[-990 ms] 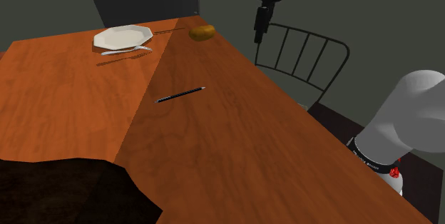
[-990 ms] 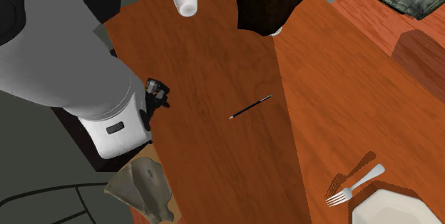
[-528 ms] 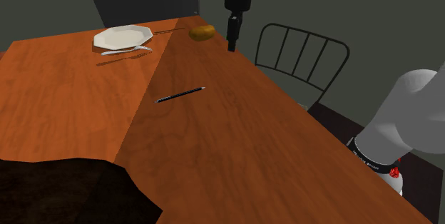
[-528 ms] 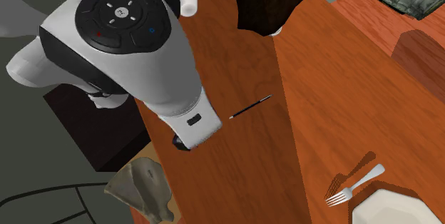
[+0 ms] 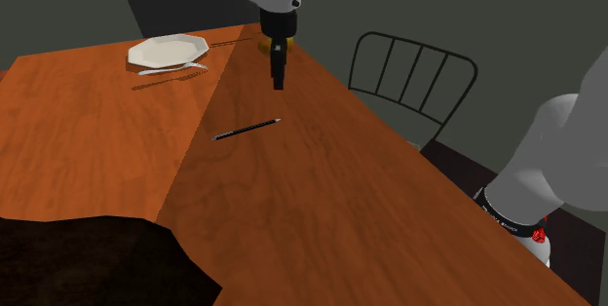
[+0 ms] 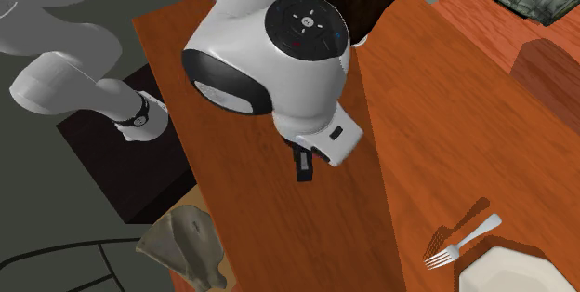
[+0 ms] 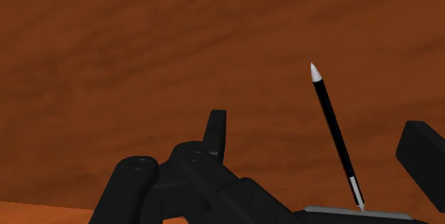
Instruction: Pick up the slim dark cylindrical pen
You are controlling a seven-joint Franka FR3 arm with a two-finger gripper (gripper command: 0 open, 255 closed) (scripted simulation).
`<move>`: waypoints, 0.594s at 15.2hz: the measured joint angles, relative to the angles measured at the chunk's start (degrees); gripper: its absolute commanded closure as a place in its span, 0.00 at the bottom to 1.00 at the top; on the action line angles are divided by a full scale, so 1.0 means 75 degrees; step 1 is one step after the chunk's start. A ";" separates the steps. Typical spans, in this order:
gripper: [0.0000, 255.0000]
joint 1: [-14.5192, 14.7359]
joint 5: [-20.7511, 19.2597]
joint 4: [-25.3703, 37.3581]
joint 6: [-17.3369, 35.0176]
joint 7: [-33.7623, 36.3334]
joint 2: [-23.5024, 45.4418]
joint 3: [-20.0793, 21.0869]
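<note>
Pen (image 7: pixel 335 140) — flat on table (image 5: pixel 97 148), below gripper (image 7: pixel 216 130), untouched | gripper (image 5: pixel 278 78) — spread wide

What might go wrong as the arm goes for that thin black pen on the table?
The pen is slim and lies flat on the table, so the open gripper, hanging above, must come right down to the wood; it may hit the surface or close over the pen.
In the wrist view the pen lies nearer one finger than the other, so closing might push or roll it away.
</note>
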 measured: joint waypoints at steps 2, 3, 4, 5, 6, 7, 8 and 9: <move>0.00 0.0160 -0.0117 0.0380 0.0047 -0.0078 0.0406 0.0136; 0.00 0.0246 -0.0184 0.0608 0.0057 -0.0113 0.0636 0.0203; 0.00 0.0316 -0.0253 0.0809 0.0100 -0.0176 0.0870 0.0256; 0.00 0.0379 -0.0316 0.0980 0.0116 -0.0253 0.1053 0.0303; 0.00 0.0468 -0.0394 0.1227 0.0120 -0.0296 0.1296 0.0359; 0.00 0.0566 -0.0477 0.1465 0.0127 -0.0329 0.1536 0.0415; 0.00 0.0659 -0.0560 0.1674 0.0152 -0.0374 0.1767 0.0465; 0.00 0.0752 -0.0635 0.1928 0.0105 -0.0426 0.1975 0.0514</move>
